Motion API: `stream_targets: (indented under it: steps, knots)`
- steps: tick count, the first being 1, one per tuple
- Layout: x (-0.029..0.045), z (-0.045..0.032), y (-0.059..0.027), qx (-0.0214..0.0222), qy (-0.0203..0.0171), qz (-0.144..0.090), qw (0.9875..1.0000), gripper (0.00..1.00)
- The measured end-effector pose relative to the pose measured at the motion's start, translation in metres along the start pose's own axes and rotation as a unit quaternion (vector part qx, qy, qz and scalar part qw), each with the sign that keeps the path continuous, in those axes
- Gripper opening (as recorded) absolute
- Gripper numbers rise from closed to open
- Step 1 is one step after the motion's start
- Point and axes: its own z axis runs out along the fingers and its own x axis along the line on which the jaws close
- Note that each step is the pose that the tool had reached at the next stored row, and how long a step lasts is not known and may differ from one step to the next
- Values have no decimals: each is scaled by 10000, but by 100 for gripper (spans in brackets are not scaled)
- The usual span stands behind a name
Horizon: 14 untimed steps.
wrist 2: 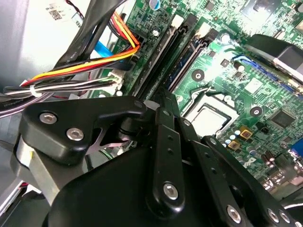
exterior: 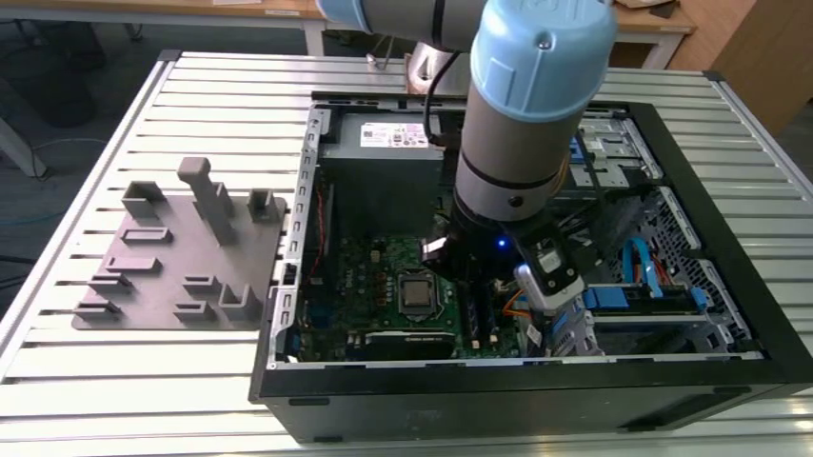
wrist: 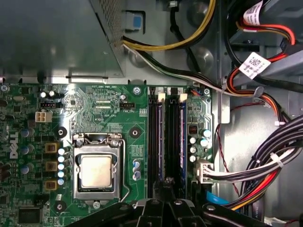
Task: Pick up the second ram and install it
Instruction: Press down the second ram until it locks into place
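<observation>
Over the slots: the hand [wrist: 165, 187] hangs low inside the case [exterior: 508, 395], close above one end of the black slots [wrist: 154, 137], which lie just beside the CPU [wrist: 96, 171].
Hand state: it is fully shut, but I cannot tell whether it has hold of anything; its own black body hides that in both wrist views.
Ram, place: a thin blue-green edge [wrist: 162, 137] stands in the slots on the side nearer the CPU, straight in line with the hand. I judge this to be the second ram. Whether it is fully seated cannot be told.
Other stick: a second blue-green edge [wrist: 182, 137] stands in a slot farther from the CPU, towards the cables [wrist: 265, 165].
Key relation: the ram runs lengthways away from the hand, its long axis parallel to the slots and to the CPU's side; the hand sits over one end of it, not the middle.
Ram, look: seen edge-on, a narrow dark strip as long as the slot; chips and label do not face the camera.
Plate: the grey plate [exterior: 178, 276] lies on the surface [exterior: 128, 381], well apart from the CPU and outside the case, with no stick visible on it.
</observation>
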Motion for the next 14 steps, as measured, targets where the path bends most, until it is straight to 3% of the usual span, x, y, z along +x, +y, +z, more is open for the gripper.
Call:
stream_targets:
  steps: [8,10,14]
  knots:
    - [1,22,-1,-5,-1,0,10000,7]
    - [-1,1,3,-17,-5,1,10000,7]
    - [-6,-110,7,-6,-2,0,10000,7]
